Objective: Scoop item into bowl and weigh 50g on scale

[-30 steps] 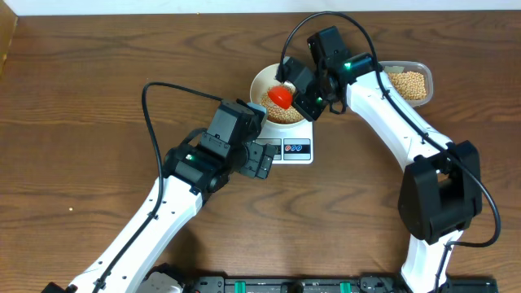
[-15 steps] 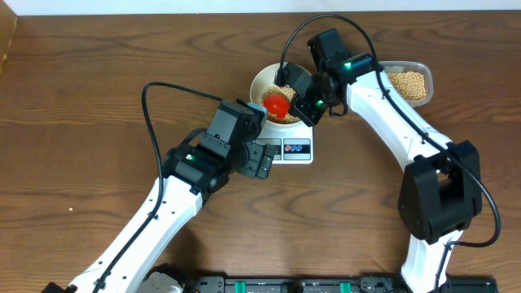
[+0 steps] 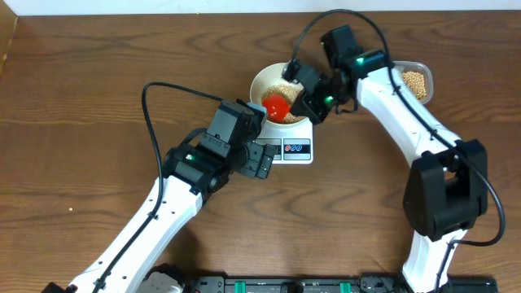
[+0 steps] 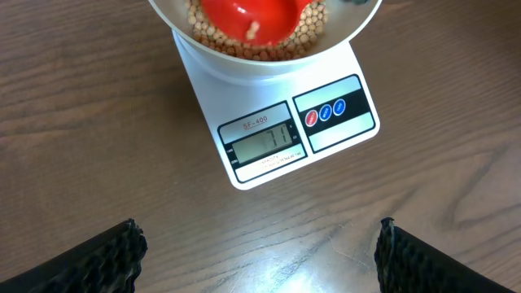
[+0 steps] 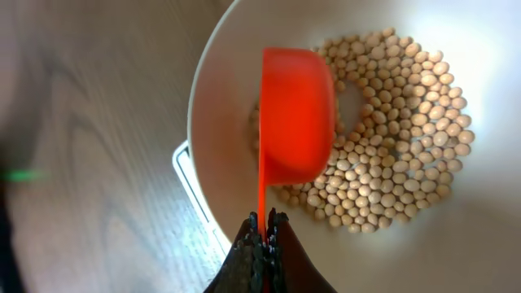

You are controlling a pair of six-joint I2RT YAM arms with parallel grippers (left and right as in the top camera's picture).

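White bowl (image 5: 226,85) w/ tan beans (image 5: 391,146) sits on white scale (image 4: 342,137).

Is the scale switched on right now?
On: the scale display shows dark digits, though I cannot read them surely.

Red scoop (image 3: 278,106) tipped on side; clear plastic container (image 3: 426,73) far right on wooden table (image 3: 98,81).

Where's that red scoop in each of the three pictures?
Overhead: red scoop upper centre, over the white bowl.
Left wrist: red scoop at the top edge, cut off.
Right wrist: red scoop in the centre, handle in the right gripper.
Shared landmark: the white bowl beneath the scoop in every view.
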